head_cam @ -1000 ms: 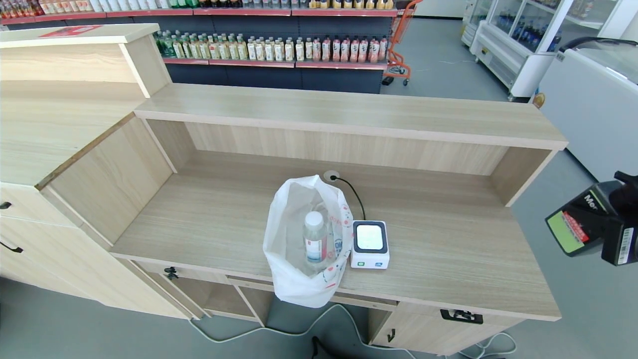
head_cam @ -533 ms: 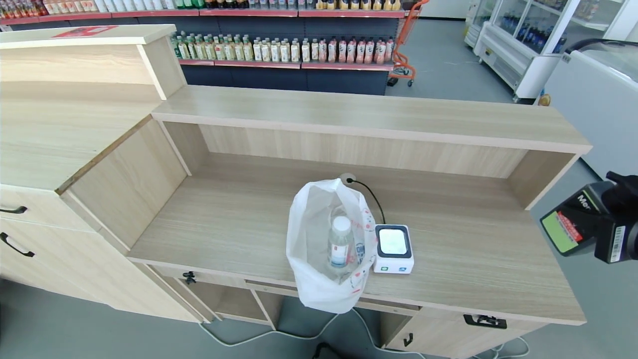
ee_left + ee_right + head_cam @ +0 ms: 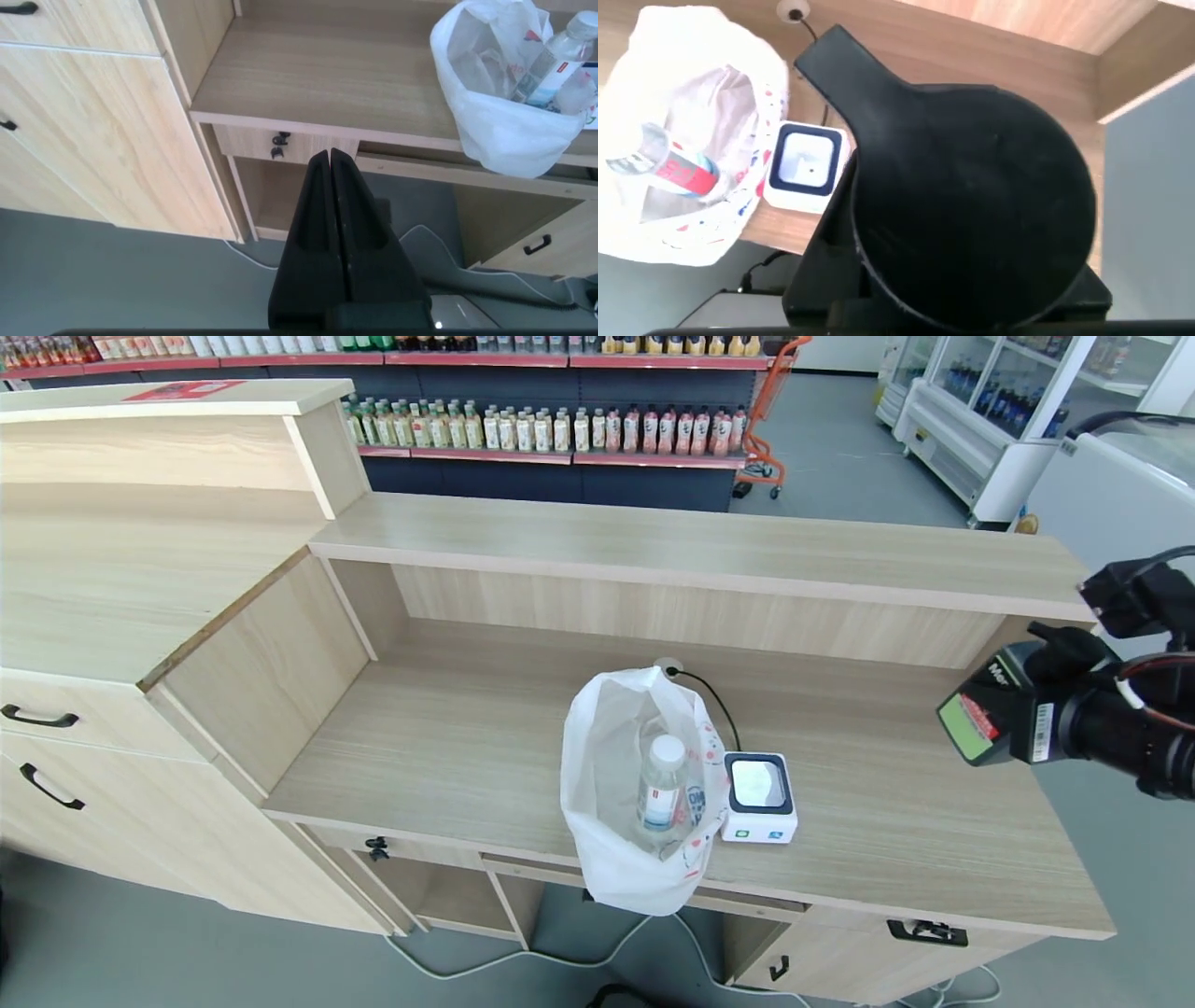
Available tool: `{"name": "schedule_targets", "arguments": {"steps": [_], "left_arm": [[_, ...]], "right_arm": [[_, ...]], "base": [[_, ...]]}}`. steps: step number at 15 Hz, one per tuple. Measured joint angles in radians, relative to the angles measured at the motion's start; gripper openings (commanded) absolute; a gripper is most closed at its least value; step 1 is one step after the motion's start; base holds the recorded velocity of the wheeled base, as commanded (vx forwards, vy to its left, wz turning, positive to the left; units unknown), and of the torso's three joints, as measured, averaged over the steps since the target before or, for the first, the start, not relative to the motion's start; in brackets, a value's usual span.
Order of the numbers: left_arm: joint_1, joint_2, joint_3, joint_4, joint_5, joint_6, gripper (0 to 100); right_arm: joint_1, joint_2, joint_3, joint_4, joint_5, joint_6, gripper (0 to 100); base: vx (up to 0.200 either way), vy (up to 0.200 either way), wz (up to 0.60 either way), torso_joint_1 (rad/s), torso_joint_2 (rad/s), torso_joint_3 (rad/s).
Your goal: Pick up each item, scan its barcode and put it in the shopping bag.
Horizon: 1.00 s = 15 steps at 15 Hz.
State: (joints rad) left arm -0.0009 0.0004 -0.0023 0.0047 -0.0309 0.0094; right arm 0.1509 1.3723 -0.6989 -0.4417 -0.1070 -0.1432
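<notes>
My right gripper [image 3: 1050, 714] is shut on a black canister [image 3: 994, 719] with a green and red label and a barcode strip, held in the air over the counter's right end. Its round black end [image 3: 971, 205] hides most of the gripper in the right wrist view. The white scanner [image 3: 758, 795] sits on the counter, screen up, well left of and below the canister. A white shopping bag [image 3: 616, 840] stands open right beside the scanner, with a clear bottle [image 3: 663, 784] upright inside. My left gripper [image 3: 332, 163] is shut on nothing, raised in front of the counter.
The wooden counter [image 3: 887, 821] has a raised shelf [image 3: 691, 546] behind and a tall cabinet [image 3: 121, 569] on the left. A black cable [image 3: 711, 695] runs from the scanner to a hole at the back. Shelves of bottles and freezers stand beyond.
The head camera has moved, shifting the whole scene rightward. My right gripper has carried the canister left and slightly up, from beyond the counter's right end to over it, nearer the scanner.
</notes>
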Motion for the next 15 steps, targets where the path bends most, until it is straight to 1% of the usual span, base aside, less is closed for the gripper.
{"name": "schedule_targets", "arguments": {"steps": [2, 5, 7, 9, 12, 15], "left_arm": [[0.001, 0.000, 0.000, 0.000, 0.000, 0.000, 0], [0.001, 0.000, 0.000, 0.000, 0.000, 0.000, 0], [0.001, 0.000, 0.000, 0.000, 0.000, 0.000, 0], [0.001, 0.000, 0.000, 0.000, 0.000, 0.000, 0], [0.001, 0.000, 0.000, 0.000, 0.000, 0.000, 0], [0.001, 0.000, 0.000, 0.000, 0.000, 0.000, 0]], "right_arm": [[0.011, 0.082, -0.021, -0.062, 0.025, 0.001, 0], [0.066, 0.220, -0.048, -0.210, 0.086, 0.013, 0], [0.114, 0.332, -0.069, -0.329, 0.134, 0.017, 0], [0.170, 0.440, -0.108, -0.413, 0.158, 0.019, 0], [0.247, 0.576, -0.177, -0.475, 0.173, 0.020, 0], [0.271, 0.684, -0.220, -0.537, 0.174, 0.020, 0]], "base": [[0.000, 0.000, 0.00, 0.000, 0.00, 0.000], [0.000, 0.000, 0.00, 0.000, 0.00, 0.000], [0.000, 0.000, 0.00, 0.000, 0.00, 0.000], [0.000, 0.000, 0.00, 0.000, 0.00, 0.000], [0.000, 0.000, 0.00, 0.000, 0.00, 0.000], [0.000, 0.000, 0.00, 0.000, 0.00, 0.000]]}}
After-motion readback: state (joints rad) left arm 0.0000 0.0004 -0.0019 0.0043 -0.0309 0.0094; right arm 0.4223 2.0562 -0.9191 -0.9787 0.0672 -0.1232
